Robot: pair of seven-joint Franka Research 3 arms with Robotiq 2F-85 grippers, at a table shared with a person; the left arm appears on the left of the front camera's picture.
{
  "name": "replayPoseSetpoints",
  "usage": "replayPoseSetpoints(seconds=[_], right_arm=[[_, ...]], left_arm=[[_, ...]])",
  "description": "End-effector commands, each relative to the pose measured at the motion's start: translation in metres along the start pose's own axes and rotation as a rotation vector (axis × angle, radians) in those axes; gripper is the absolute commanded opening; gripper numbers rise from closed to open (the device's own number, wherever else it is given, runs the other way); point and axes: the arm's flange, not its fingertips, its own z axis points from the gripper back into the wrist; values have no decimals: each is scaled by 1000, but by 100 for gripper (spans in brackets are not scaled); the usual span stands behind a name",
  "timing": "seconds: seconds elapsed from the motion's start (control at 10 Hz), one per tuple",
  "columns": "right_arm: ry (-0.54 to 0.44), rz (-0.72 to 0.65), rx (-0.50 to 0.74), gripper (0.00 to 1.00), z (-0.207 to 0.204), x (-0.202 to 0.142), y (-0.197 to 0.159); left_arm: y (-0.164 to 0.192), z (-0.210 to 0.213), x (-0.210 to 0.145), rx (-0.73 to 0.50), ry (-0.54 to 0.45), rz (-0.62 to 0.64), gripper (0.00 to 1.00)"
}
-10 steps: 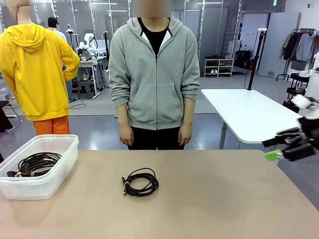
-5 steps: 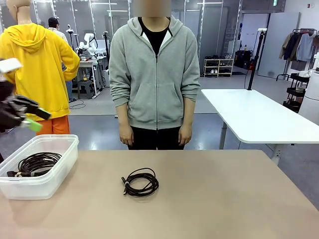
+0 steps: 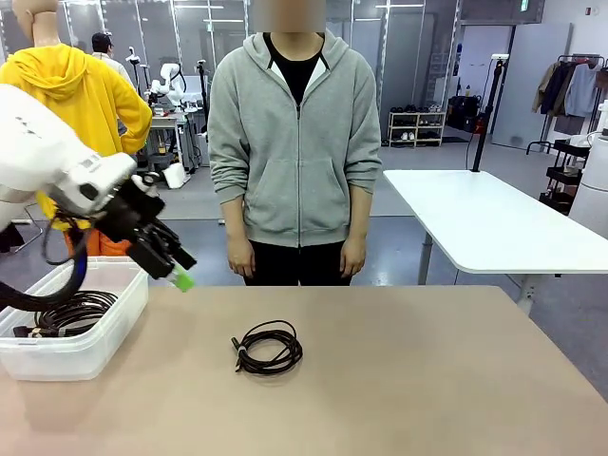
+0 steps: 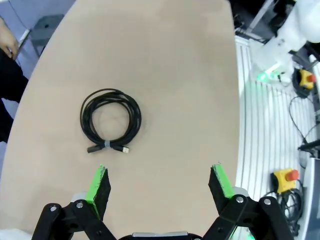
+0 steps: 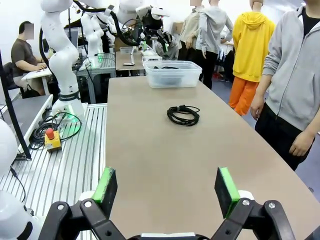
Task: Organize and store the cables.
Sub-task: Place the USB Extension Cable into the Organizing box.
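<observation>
A thin black cable wound in a round coil (image 3: 268,348) lies flat on the tan tabletop (image 3: 427,380), well to the right of the clear plastic bin (image 3: 95,337), which holds another coiled black cable (image 3: 71,312). The left gripper (image 3: 176,271) hangs above the bin's right rim, spread wide and empty. The right gripper (image 5: 167,191) is also spread wide and empty, far from the bin.

Cable (image 3: 268,348): thin, black, wound in a round coil, tied by a small band, plug ends together; flat on tabletop. Second coiled black cable (image 3: 71,311): inside clear bin.
</observation>
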Motion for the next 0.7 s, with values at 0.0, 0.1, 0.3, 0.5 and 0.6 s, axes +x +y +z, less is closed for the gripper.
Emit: replayPoseSetpoints(seconds=[0.0, 0.1, 0.3, 0.5, 0.6], right_arm=[[1, -10, -17, 100, 2, 8, 3], [1, -10, -17, 100, 2, 8, 3], [1, -10, -17, 100, 2, 8, 3], [1, -10, -17, 100, 2, 8, 3], [1, -10, -17, 100, 2, 8, 3]], left_arm=[[23, -21, 16, 52, 48, 33, 100], [28, -36, 25, 40, 82, 33, 100], [40, -63, 43, 37, 148, 23, 100], [47, -82, 46, 48, 139, -9, 100], [46, -81, 43, -50, 101, -92, 100]])
